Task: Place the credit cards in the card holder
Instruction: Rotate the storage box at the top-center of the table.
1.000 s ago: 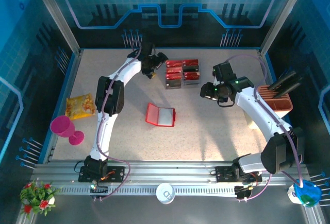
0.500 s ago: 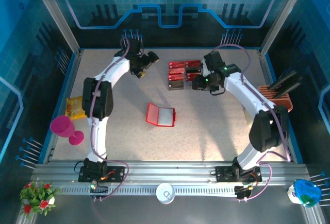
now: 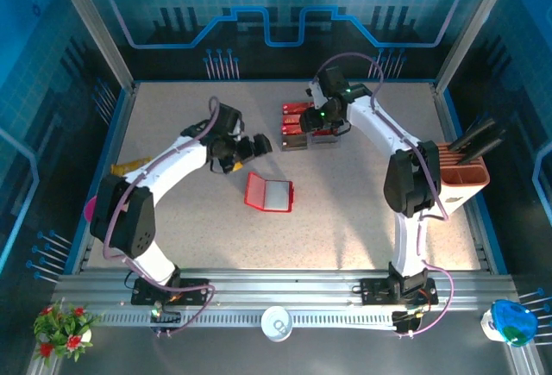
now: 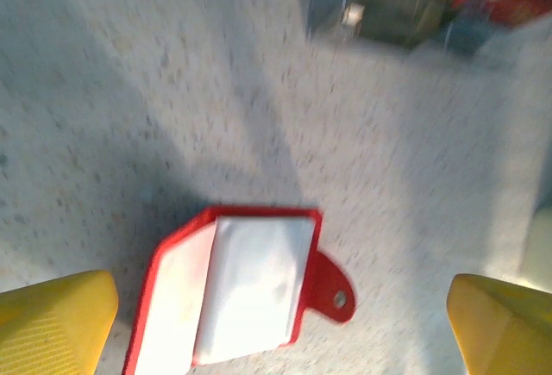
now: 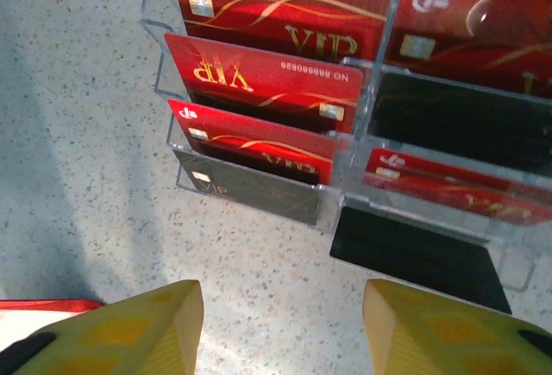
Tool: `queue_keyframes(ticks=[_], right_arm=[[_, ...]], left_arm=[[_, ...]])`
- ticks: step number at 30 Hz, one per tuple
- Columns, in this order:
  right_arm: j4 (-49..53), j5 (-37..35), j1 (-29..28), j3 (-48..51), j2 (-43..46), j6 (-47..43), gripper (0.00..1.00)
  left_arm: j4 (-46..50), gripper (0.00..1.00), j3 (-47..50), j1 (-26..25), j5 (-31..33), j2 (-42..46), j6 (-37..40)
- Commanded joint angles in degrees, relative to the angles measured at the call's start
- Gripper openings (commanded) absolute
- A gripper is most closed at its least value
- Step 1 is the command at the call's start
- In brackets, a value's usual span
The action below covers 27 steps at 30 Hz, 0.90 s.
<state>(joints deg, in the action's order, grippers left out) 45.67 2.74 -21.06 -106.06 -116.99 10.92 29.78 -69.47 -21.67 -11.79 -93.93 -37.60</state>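
From above, the left gripper hangs over bare table, jaws spread wide and holding nothing. The card holder lies open just beside it, toward the near edge. The right gripper is over the credit cards at the far side of the table, well apart from the holder.

On the left wrist, the two yellow fingers sit at the bottom corners, far apart. The card holder lies flat between and below them – red cover, pale pockets up, snap tab out to the right.

On the right wrist, the fingers stand partly open with only speckled table between them – nothing gripped. Just ahead, the credit cards stand tilted in a clear tiered rack, red ones behind a dark grey one.
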Motion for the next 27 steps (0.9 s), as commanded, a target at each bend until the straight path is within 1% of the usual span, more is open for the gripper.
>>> queue_keyframes(ticks=[1,6,9,11,14,16,22,27], right_arm=[[4.60,-2.74,-0.82,-3.67,-2.71,-4.35,0.52],[7.23,-7.34,-1.08,-4.07,-4.52,-5.57,0.51],[7.06,-8.65,-1.26,-2.96,-4.14,-5.30,0.51],[7.04,-10.62,-1.09,-2.25,-3.95,-4.21,0.51],[6.78,-11.08,0.19,-1.66,-3.45,-1.58,0.51],[5.75,-9.43,1.74,-1.32,-2.63,0.49,0.52],[-1.15,-0.04,8.14,-1.14,-0.92,9.91,0.53],[-7.93,2.75,12.06,-1.27,-0.85,19.03,0.51]], left_arm=[[2.28,0.99,2.05,-2.25,4.39,1.38,5.04],[2.65,0.99,4.31,-2.49,7.11,-1.54,6.86],[2.33,0.99,5.02,-2.49,7.98,-2.76,7.69],[2.21,0.99,5.04,-2.49,8.20,-3.96,8.28],[2.28,0.99,4.87,-2.49,8.53,-5.49,8.81],[2.04,0.99,4.98,-2.50,8.45,-6.19,9.02],[1.86,0.99,4.88,-2.50,8.14,-7.65,9.60],[1.77,0.99,4.70,-2.45,7.88,-8.10,10.18]])
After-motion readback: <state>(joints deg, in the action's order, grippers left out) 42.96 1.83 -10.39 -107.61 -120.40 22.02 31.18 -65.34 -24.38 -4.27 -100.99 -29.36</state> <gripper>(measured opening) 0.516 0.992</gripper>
